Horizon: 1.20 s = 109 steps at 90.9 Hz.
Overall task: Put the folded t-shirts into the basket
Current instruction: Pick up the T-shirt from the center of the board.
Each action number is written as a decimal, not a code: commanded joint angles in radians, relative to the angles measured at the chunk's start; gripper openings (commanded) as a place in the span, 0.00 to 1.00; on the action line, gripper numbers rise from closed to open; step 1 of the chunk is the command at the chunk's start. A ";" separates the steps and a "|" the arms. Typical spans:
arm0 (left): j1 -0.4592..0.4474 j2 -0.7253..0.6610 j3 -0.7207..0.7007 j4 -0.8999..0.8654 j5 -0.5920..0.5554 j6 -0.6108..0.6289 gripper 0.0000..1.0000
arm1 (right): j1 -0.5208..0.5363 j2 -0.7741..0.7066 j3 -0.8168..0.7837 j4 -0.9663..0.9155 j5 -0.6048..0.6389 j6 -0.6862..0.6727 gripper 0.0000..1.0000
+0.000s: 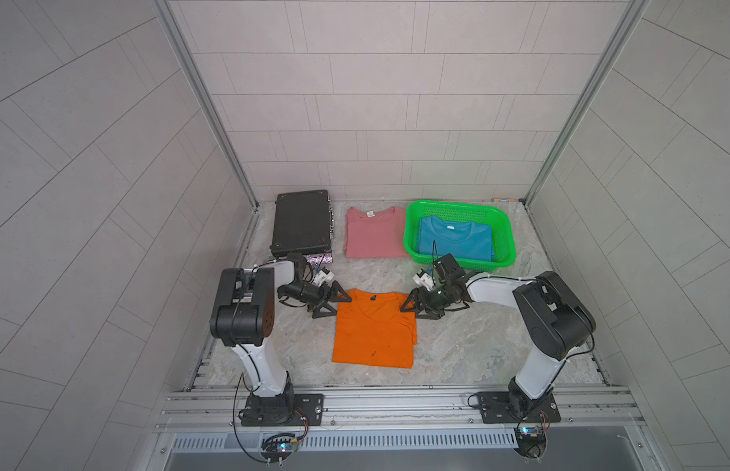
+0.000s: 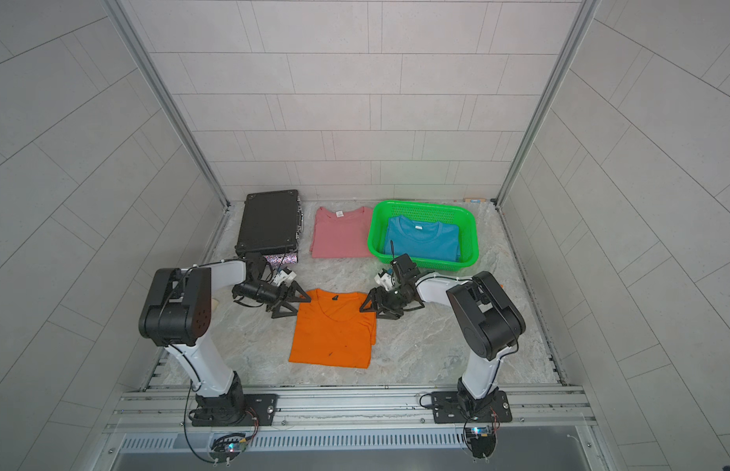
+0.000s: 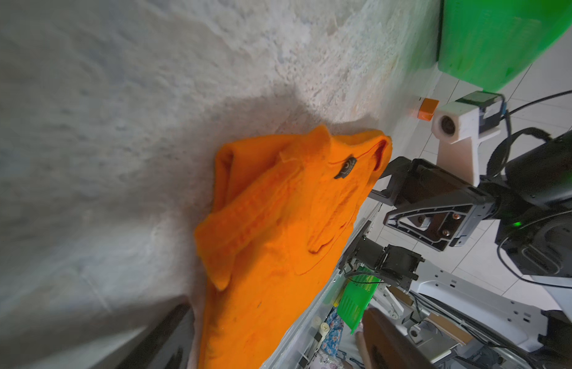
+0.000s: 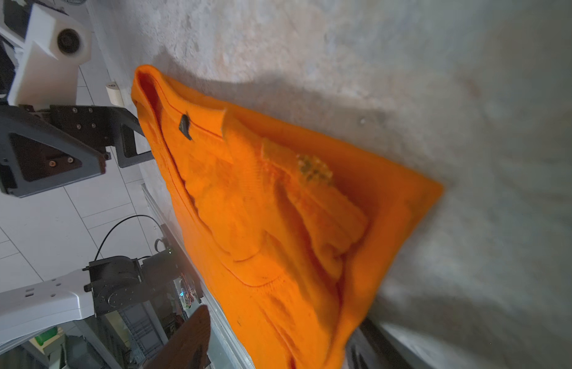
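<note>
Orange cloth first: 1 orange t-shirt point(image 1: 373, 330) lies flat at the table's front, between my 2 grippers. The left gripper point(image 1: 342, 306) sits at its left collar corner and the right gripper point(image 1: 410, 310) at the right one. Both have their jaws parted and hold nothing, though I can't quite tell if they touch the cloth. There are 3 shirts in all: the teal t-shirt point(image 1: 455, 240) is inside the 1 green basket point(image 1: 457, 205), and the pink t-shirt point(image 1: 375, 238) lies just beside it, next to 1 black case point(image 1: 302, 222). The tabletop point(image 1: 477, 338) is marbled grey, with pale tiled walls point(image 1: 375, 102) on 3 sides.

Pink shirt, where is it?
In both top views the pink shirt lies flat at the back, between the black case and the green basket.
</note>
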 commanded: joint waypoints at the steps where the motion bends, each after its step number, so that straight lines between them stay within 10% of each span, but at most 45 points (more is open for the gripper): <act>1: -0.025 0.058 0.014 0.005 -0.055 0.031 0.75 | -0.001 0.079 -0.061 -0.007 0.108 -0.010 0.66; 39: -0.037 0.123 0.052 -0.002 -0.072 0.006 0.42 | -0.017 0.120 -0.068 0.049 0.077 -0.022 0.50; 52: -0.038 0.137 0.052 -0.003 -0.073 0.003 0.31 | -0.025 0.133 -0.067 0.070 0.068 -0.018 0.23; 65: -0.041 0.152 0.060 -0.013 -0.072 0.008 0.13 | -0.028 0.134 -0.070 0.078 0.074 -0.016 0.17; 82: -0.044 0.141 0.068 -0.020 -0.086 0.016 0.07 | -0.031 0.112 -0.078 0.078 0.082 -0.020 0.00; 109: -0.050 0.067 0.062 -0.013 -0.012 0.025 0.06 | -0.033 -0.058 -0.096 0.109 0.076 -0.043 0.00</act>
